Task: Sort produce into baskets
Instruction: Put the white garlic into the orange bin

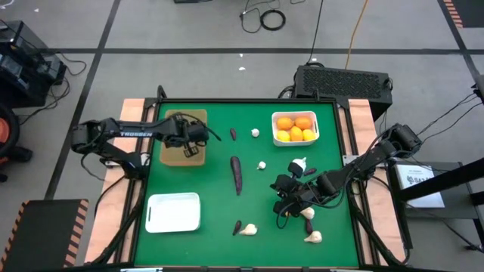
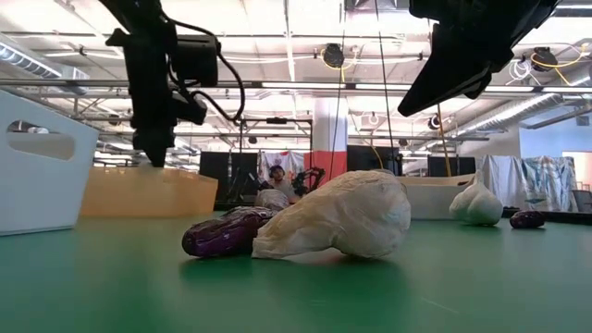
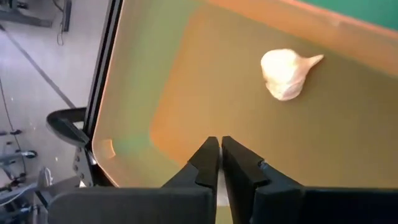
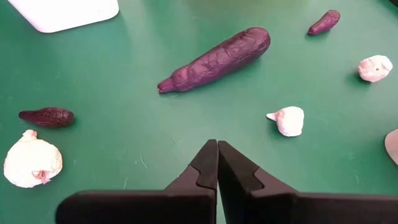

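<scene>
My left gripper (image 3: 220,142) hangs shut over the tan tray (image 1: 171,153) at the table's far left, holding nothing. One cream garlic bulb (image 3: 286,73) lies on that tray's floor, apart from the fingers. My right gripper (image 4: 217,144) is shut and empty above the green table, right of centre (image 1: 281,187). Ahead of it lie the long purple eggplant (image 4: 217,59), a small eggplant (image 4: 46,116) and garlic bulbs (image 4: 287,120) (image 4: 32,163). Several orange and yellow citrus fruits fill the far white tray (image 1: 330,127).
An empty white tray (image 1: 174,211) sits at the near left. More garlic (image 1: 313,237) (image 1: 255,133) and small eggplants (image 1: 233,134) (image 1: 237,227) are scattered over the green table. A garlic bulb (image 2: 342,217) and an eggplant (image 2: 222,233) lie near the front edge.
</scene>
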Controlling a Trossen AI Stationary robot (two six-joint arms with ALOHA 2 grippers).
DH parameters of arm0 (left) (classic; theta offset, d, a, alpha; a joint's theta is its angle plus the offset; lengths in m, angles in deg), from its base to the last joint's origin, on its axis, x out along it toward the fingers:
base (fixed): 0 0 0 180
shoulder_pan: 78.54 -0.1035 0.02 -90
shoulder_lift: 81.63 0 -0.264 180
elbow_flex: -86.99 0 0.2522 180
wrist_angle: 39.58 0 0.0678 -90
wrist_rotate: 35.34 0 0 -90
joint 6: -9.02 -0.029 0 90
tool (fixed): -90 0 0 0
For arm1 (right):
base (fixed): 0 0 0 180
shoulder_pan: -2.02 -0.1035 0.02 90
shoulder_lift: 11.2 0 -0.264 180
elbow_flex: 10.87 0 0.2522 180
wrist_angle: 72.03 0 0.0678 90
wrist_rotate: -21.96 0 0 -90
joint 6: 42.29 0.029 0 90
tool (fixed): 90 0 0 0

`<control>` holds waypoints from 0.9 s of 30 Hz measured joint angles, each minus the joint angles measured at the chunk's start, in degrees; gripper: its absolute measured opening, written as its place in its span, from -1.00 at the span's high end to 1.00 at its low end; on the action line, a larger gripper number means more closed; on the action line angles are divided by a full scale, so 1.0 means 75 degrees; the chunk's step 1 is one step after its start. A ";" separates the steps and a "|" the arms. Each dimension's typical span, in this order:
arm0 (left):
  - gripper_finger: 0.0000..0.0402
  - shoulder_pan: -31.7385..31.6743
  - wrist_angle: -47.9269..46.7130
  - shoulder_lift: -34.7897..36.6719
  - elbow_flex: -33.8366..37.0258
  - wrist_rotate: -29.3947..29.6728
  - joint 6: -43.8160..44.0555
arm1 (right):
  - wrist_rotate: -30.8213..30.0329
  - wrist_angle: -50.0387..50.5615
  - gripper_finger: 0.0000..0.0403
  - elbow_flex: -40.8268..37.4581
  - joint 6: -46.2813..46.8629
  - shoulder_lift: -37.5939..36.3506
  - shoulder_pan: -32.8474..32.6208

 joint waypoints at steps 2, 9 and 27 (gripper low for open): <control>0.83 0.0058 0.0085 0.0000 0.0000 0.0000 0.0000 | -0.0014 -0.0001 1.00 0.0000 0.0001 0.0000 0.0008; 0.59 0.0220 0.0338 0.0000 0.0000 -0.0197 -0.0007 | -0.0033 -0.0002 1.00 0.0000 0.0013 0.0000 0.0017; 0.36 0.1494 0.0930 0.0432 -0.0758 -0.0405 -0.0406 | -0.0026 -0.0007 1.00 0.0000 0.0019 0.0000 0.0017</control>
